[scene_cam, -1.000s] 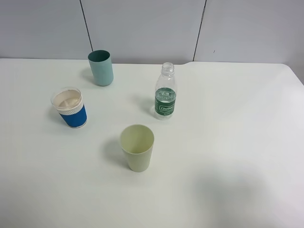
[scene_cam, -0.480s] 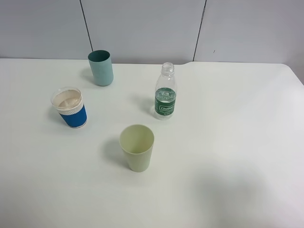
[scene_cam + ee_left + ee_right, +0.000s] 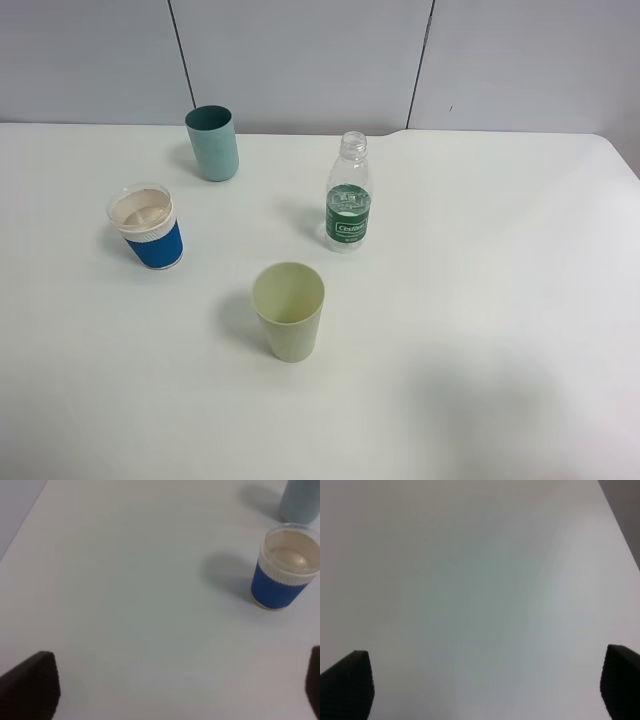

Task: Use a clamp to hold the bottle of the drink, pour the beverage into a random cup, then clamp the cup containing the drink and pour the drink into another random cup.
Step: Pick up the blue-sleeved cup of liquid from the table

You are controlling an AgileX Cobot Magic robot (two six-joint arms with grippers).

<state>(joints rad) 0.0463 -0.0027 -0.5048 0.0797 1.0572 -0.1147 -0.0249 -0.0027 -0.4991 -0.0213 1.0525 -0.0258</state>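
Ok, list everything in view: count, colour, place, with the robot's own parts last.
clear ribbed plastic bottle with green label: one, clear and green, upright mid-table, right of all the cups
blue-sleeved paper cup with white band: one, blue and white, cream inside, left side of table
teal plastic tumbler: one, teal, back left near the wall
pale yellow-green tapered plastic cup: one, pale yellow-green, front centre
white table: one, white, under everything
grey wall panels: three showing, grey, behind the table
left tool: one, black, open, empty, paper cup ahead of it
right tool: one, black, open, over bare table
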